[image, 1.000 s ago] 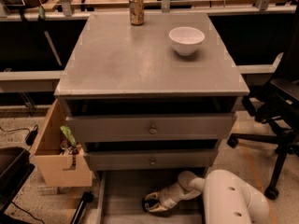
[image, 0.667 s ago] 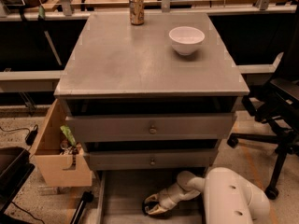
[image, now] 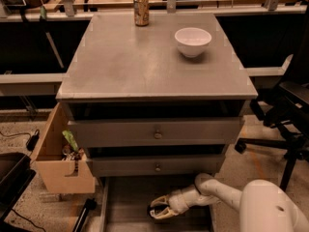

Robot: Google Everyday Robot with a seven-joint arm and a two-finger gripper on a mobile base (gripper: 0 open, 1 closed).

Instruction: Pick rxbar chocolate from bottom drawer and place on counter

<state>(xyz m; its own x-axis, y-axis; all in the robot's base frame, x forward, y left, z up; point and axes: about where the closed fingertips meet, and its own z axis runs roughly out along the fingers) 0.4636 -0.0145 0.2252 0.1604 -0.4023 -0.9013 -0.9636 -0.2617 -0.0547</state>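
Observation:
The bottom drawer (image: 130,202) is pulled open at the foot of the grey cabinet. My gripper (image: 160,209) reaches from the right, low over the drawer floor near its middle. A small dark shape (image: 155,210) sits right at the gripper's tip. It may be the rxbar chocolate, but I cannot make out its label or outline. The counter (image: 145,62) is the cabinet's flat grey top.
A white bowl (image: 192,41) and a drink can (image: 141,8) stand at the back of the counter. Two closed drawers with brass knobs (image: 157,134) sit above the open one. A cardboard box (image: 60,158) stands on the left. An office chair (image: 289,115) stands on the right.

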